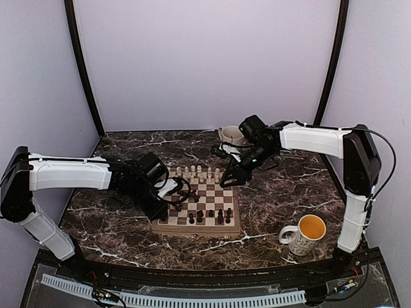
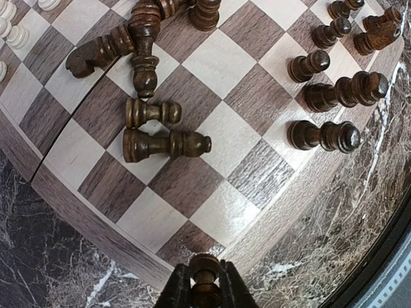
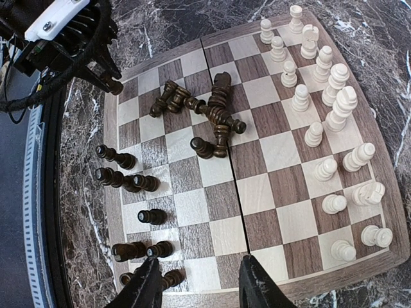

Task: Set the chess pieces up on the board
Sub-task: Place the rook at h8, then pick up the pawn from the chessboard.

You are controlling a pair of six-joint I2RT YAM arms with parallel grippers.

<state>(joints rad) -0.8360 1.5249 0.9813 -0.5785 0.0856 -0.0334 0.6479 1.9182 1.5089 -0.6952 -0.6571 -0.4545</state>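
The board [image 1: 207, 192] lies mid-table. Cream-white chess pieces [image 3: 327, 128] stand along its far side, also seen at the upper left in the left wrist view [image 2: 13, 32]. Several dark pieces [image 3: 122, 179] stand along the near side, and a heap of dark ones [image 3: 209, 112] lies toppled in the middle [image 2: 154, 131]. My left gripper [image 2: 204, 289] is shut on a dark piece [image 2: 204, 264], held above the board's near-left corner [image 1: 168, 204]. My right gripper [image 3: 200, 289] hovers open over the board's right edge [image 1: 230, 181], nothing between its fingers.
A white mug with a yellow inside [image 1: 303, 234] stands on the marble table at the near right. Another pale mug [image 1: 230, 135] sits behind the board, close to the right arm. Enclosure walls surround the table.
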